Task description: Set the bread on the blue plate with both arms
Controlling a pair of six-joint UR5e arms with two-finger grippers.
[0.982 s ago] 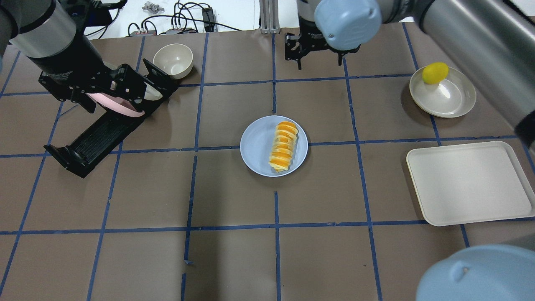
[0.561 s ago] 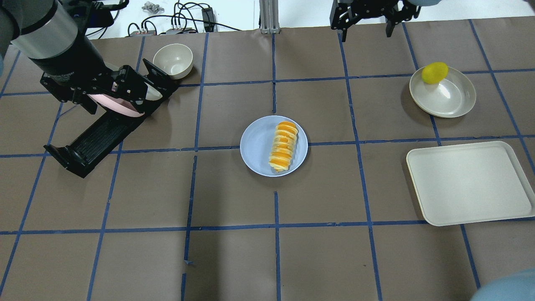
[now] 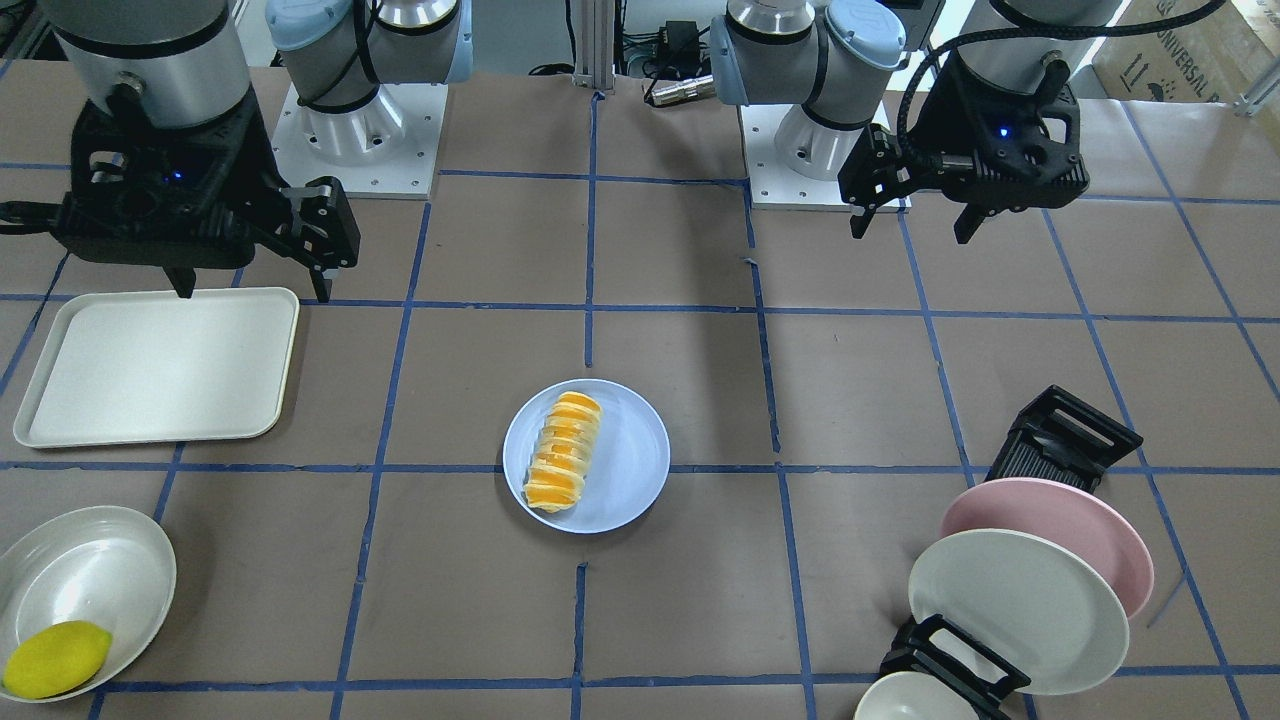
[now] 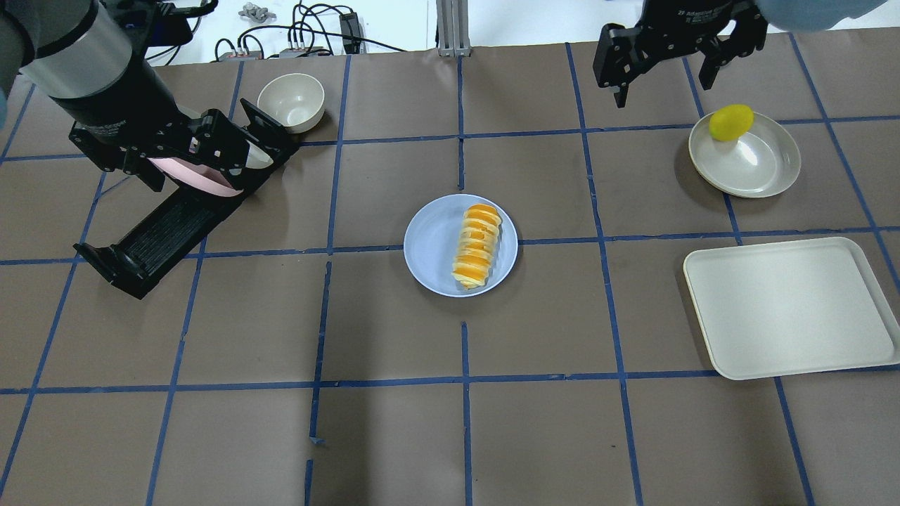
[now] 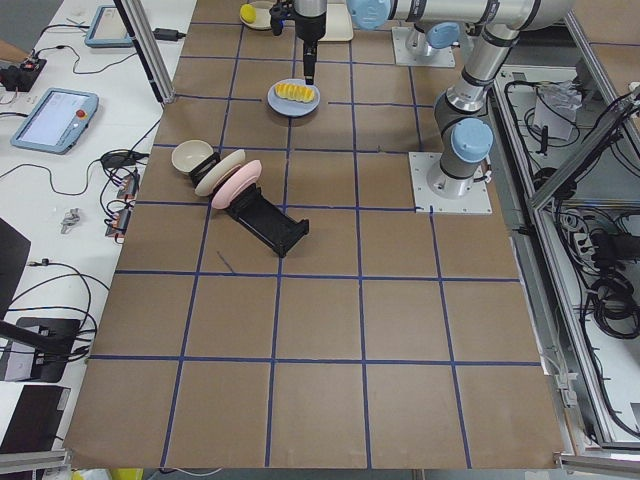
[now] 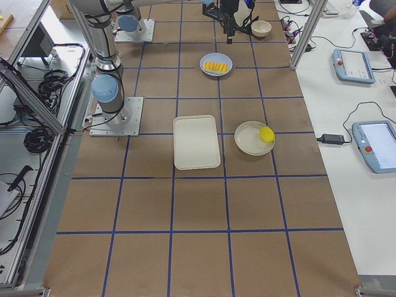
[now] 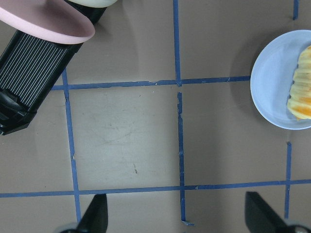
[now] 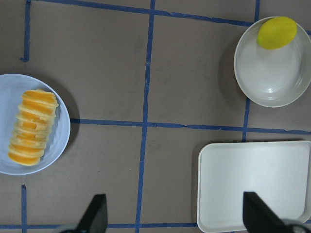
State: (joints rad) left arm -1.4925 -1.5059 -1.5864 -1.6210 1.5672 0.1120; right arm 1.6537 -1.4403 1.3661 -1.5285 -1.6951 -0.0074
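Note:
The bread (image 4: pixel 478 246), a ridged golden-orange loaf, lies lengthwise on the right half of the blue plate (image 4: pixel 427 246) at the table's middle. Both also show in the front view: the bread (image 3: pixel 562 452) on the plate (image 3: pixel 628 462). My left gripper (image 3: pixel 912 228) is open and empty, raised well to the left of the plate, near the dish rack. My right gripper (image 4: pixel 664 88) is open and empty, raised well to the right of the plate. Its wrist view shows the bread (image 8: pixel 33 127) at the left edge. Neither gripper touches the bread or the plate.
A black dish rack (image 3: pixel 1062 438) holds a pink plate (image 3: pixel 1085 515) and a cream plate (image 3: pixel 1018 610). A small bowl (image 4: pixel 290 102) stands beside it. A cream dish (image 4: pixel 752 161) holds a lemon (image 4: pixel 731 121). A cream tray (image 4: pixel 791 309) lies at the right.
My right arm has swung out of the top centre of the overhead view, and its gripper has moved to the right. The left arm, bread and plate have not moved.

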